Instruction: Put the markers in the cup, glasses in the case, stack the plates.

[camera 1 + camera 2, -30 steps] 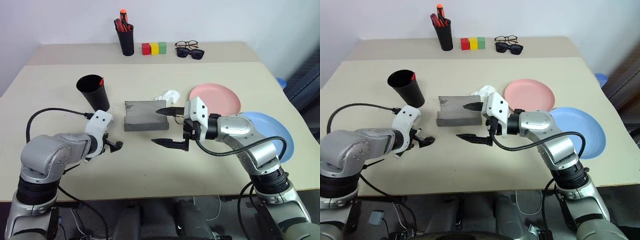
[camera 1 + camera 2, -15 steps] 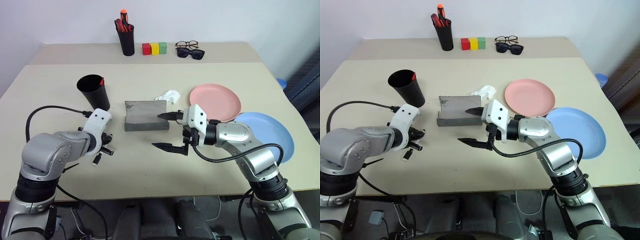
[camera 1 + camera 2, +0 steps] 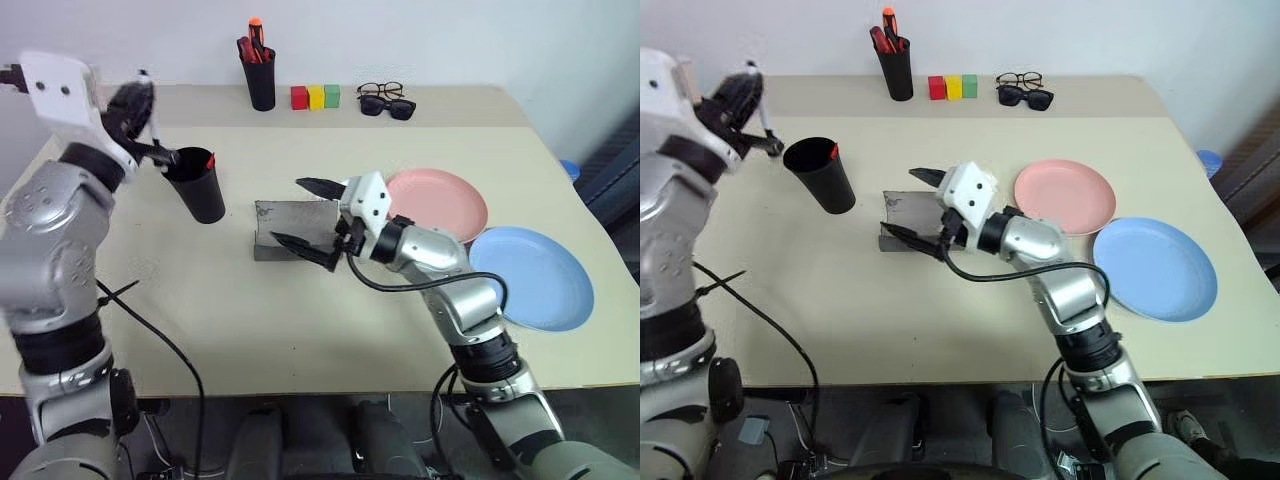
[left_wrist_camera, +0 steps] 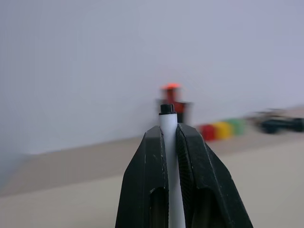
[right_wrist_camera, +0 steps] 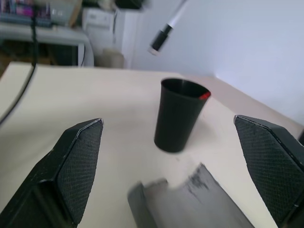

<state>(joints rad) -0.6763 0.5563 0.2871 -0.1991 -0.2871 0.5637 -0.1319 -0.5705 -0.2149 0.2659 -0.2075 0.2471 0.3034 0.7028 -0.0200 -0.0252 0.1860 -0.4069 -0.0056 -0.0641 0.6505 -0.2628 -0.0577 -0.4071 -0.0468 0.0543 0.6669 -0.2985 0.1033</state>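
The white-bodied marker is pinched between the fingers of the left pincer, raised just beside the rim of the black cup; a red marker tip is seen inside that cup; the right pincer is spread wide over the open grey case; the pink plate and blue plate lie side by side on the worktop; the wire-framed glasses rest at the far edge.
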